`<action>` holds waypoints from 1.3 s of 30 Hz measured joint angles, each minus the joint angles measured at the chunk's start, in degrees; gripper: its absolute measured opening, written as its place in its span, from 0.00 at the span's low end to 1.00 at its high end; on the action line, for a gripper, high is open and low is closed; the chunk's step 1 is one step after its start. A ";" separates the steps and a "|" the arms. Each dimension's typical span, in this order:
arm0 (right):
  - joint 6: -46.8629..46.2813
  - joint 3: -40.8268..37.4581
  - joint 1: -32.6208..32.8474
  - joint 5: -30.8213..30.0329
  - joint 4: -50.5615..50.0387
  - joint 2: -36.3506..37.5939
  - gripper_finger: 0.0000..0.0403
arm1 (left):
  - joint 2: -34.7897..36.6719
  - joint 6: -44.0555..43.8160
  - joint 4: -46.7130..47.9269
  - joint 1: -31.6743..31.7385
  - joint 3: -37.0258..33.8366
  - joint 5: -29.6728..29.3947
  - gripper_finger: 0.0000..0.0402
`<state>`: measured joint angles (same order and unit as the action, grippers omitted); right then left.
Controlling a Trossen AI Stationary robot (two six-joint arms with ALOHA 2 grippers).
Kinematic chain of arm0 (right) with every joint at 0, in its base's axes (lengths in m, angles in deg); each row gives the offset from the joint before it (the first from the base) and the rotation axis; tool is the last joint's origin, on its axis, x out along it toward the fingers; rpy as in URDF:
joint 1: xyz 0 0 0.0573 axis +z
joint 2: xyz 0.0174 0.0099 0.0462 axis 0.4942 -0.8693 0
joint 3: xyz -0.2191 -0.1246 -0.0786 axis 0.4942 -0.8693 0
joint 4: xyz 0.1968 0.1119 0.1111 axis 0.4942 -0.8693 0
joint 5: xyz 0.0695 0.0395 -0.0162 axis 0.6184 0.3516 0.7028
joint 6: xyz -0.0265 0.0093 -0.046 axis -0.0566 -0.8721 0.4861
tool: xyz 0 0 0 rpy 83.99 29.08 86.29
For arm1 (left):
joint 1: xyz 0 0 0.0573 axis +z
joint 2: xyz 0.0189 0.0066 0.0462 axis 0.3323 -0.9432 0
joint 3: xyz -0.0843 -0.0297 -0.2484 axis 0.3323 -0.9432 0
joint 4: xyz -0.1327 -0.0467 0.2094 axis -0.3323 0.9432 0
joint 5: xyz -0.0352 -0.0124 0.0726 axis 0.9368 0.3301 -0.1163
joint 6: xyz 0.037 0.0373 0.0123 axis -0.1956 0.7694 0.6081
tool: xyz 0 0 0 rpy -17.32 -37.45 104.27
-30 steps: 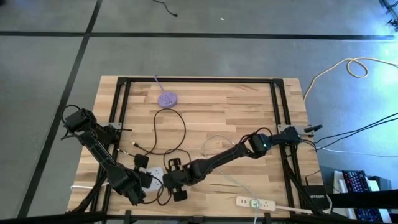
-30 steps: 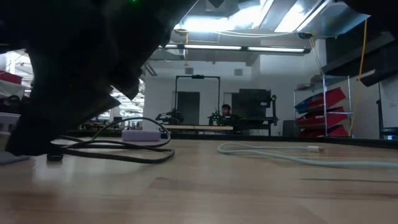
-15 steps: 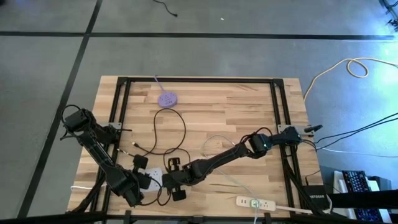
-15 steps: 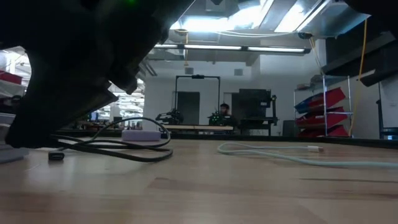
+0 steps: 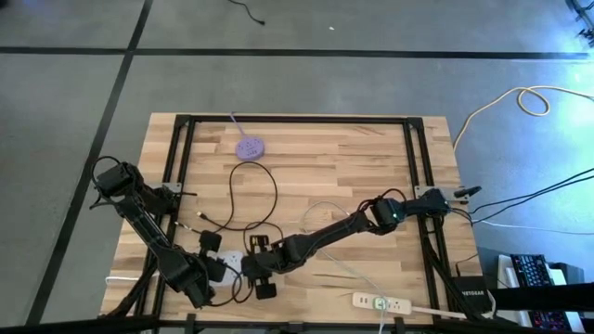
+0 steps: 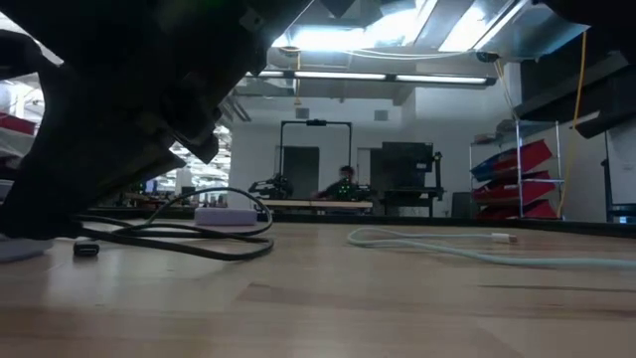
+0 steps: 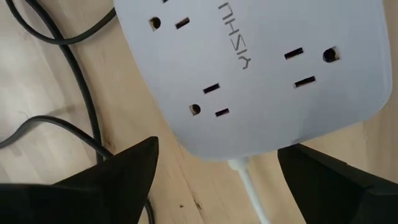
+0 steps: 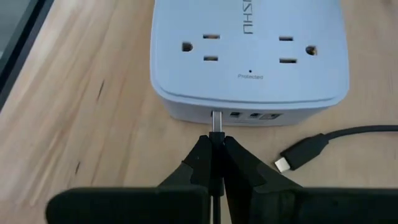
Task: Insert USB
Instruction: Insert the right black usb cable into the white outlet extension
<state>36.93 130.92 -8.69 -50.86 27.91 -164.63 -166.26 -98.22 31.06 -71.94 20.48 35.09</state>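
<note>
— Pinching the USB plug (image 8: pixel 216 122) between closed fingers, the right gripper (image 8: pixel 214 149) holds its metal tip level at the power strip (image 8: pixel 249 50)'s end ports, apparently so it slides straight in.

— And the left gripper (image 7: pixel 214 163)?

— Spread wide around the strip's opposite end, touching nothing; probably bracing it. A loose black connector (image 8: pixel 300 154) lies just beside.

— Farther out?

— Bare wooden table (image 5: pixel 353 158), a purple disc (image 5: pixel 248 147), then grey floor.

Since a second ago, your right gripper (image 5: pixel 252 267) is a little farther left, closer to the white power strip (image 5: pixel 227 264). Behind the worktop (image 6: pixel 397 298), the person (image 6: pixel 345 179) has shifted left.
</note>
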 joint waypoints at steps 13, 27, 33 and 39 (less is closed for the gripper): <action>-2.22 1.83 -0.26 0.95 -1.82 0.04 0.00 | 0.00 1.46 -0.04 0.02 -0.02 -2.65 0.78; -5.96 3.32 -0.72 3.01 -6.10 0.07 0.00 | 0.00 -1.17 -1.08 0.04 -0.07 -6.41 0.78; -5.94 3.28 -0.68 2.40 -6.34 0.07 0.00 | 0.00 -1.16 -1.45 0.04 -0.07 -6.83 0.78; -5.65 3.23 -0.68 2.29 -5.63 0.07 0.00 | 0.00 -1.07 -1.39 0.04 -0.06 -6.92 0.78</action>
<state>31.28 134.15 -9.37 -48.56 22.27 -164.57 -166.26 -99.29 29.67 -71.90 20.42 28.16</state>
